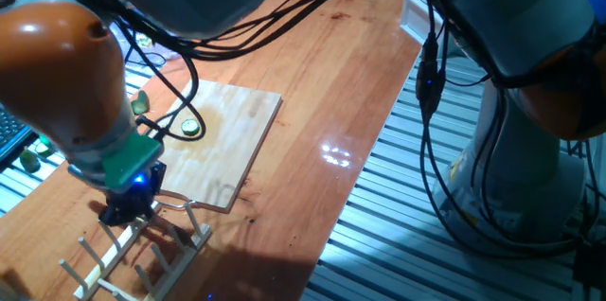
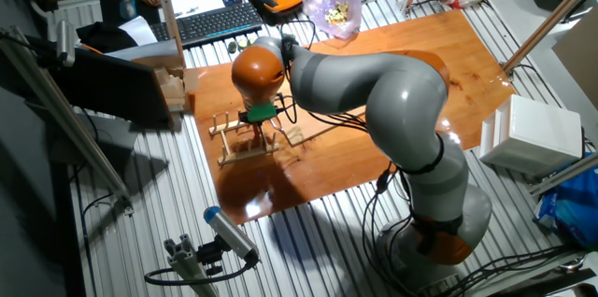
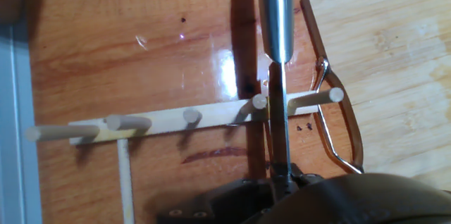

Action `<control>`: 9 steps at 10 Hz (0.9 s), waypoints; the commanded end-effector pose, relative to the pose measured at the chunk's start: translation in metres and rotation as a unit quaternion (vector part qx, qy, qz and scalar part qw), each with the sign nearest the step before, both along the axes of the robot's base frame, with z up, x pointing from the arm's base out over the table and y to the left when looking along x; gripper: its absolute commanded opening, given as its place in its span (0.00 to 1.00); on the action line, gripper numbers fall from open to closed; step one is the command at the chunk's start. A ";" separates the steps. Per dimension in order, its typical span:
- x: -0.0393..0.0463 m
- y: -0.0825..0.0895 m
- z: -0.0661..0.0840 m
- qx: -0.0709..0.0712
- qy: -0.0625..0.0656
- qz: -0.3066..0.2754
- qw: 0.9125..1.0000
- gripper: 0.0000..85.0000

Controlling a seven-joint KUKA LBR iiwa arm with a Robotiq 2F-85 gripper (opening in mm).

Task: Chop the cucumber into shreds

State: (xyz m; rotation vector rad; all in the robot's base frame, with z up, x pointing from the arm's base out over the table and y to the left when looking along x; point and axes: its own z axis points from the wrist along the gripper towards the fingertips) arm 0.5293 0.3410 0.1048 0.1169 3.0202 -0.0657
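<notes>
Table [image 1: 312, 83]: glossy wooden top; carries the board and the rack.
Arm [image 2: 374, 82]: grey links with orange joints, folded low over the table's rack end; wrist tipped down, so the hand view looks along the tool to the tabletop.
Board [image 1: 237, 135]: pale wood, flat on the table; its near corner lies just beside the rack.
Rack [image 1: 142, 254]: light wooden rail with upright pegs, at the table's end; in the hand view the tool passes between two pegs.
Gripper [image 1: 128, 208]: low over the rack, well apart from the slice. Fingers are hidden by the housing; whether they are clamped cannot be told.
Tool [image 3: 276, 34]: metal shaft running from under the hand across the rail. It appears to be a knife seated in the rack; its grip state cannot be confirmed.
Wire loop [image 3: 338, 125]: bent metal piece beside the board's edge; purpose unclear.
Cucumber [image 1: 191, 128]: one small round slice, dark rim and pale centre, flat on the board near its far side. No shreds visible.
Handling (judgement): light, soft, wet-faced; likely to slide or stick to a blade. Do not pinch; cut in place, pressing straight down across the flat face.
Stage (judgement): tool pick-up at the rack; cutting not begun.
</notes>
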 end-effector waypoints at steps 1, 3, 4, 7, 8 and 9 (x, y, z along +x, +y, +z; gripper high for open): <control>-0.0002 0.002 0.010 0.009 -0.001 0.001 1.000 0.00; -0.0045 0.005 0.050 0.029 -0.002 0.003 1.000 0.00; -0.0063 0.004 0.072 0.036 -0.001 0.001 0.999 0.00; -0.0053 -0.015 0.125 0.035 0.005 0.019 0.999 0.00; -0.0021 -0.026 0.138 0.038 0.007 0.036 0.999 0.00; 0.0014 -0.037 0.149 0.038 0.012 0.048 0.998 0.00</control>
